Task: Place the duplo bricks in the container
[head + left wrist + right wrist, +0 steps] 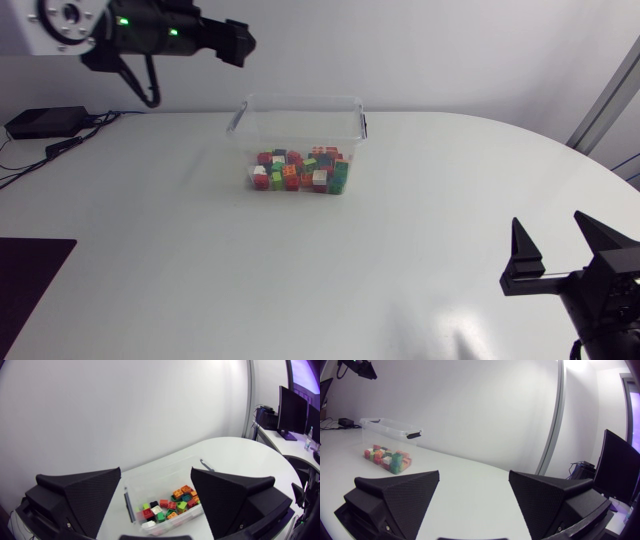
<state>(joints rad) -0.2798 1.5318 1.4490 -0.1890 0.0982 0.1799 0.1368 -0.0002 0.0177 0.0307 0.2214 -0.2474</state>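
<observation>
**Clear plastic container (300, 128) holds the bricks; both grippers spread and empty**

Transparent and thin-walled, the rectangular container stands toward the far middle of the smooth, glossy white table (150, 250). It has rounded corners, a raised rim and a dark latch (413, 435) at each short end. The duplo bricks (300, 172) lie inside it as a loose, jumbled layer on its floor. They are small, blocky, studded pieces in red, orange, green, teal, yellow and white.

The left gripper (240, 44) hangs high over the far left of the table, its matte black fingers parted with nothing between them. In its wrist view the broad wedges show a fine mesh-like texture, and the container with its bricks sits below, ahead of the gap.

The right gripper (555, 240) is low at the near right of the table, well apart from the container. Its two pointed wedge fingers are spread wide and hold nothing.

A flat black box (45, 121) with cables lies at the far left edge.
</observation>
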